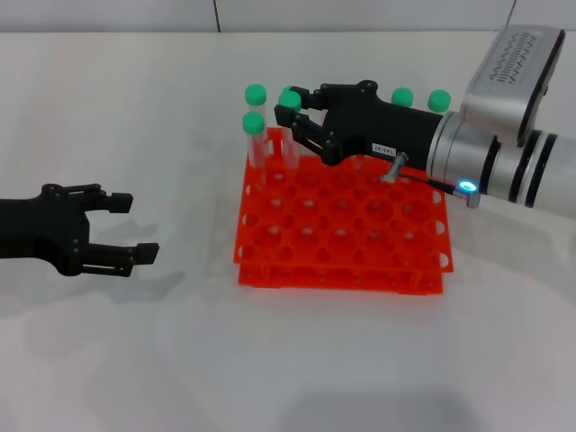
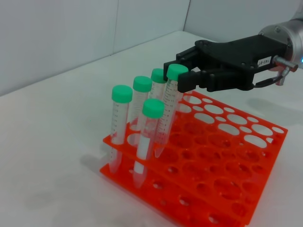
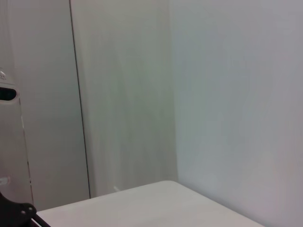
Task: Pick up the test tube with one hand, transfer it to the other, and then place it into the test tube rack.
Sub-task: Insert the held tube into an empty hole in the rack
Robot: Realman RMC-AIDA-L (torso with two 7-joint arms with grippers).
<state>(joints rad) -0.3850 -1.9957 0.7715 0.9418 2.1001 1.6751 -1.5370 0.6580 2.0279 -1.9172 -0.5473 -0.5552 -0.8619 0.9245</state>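
One test tube (image 2: 169, 109), pinched in the right gripper's (image 1: 292, 110) fingers, is entering a rack hole one column in from the left; next, release. Left gripper (image 1: 126, 229) idles, fingers wide.

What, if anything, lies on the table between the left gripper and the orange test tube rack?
Nothing: in the head view, only bare white table separates the open left gripper from the test tube rack.

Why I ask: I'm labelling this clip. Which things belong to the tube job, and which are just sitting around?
In the job:
right pincer, shut on the test tube, which tilts over the test tube rack
left pincer, open, off to the rack's left

Just there:
other green-capped tubes standing in the rack
white table
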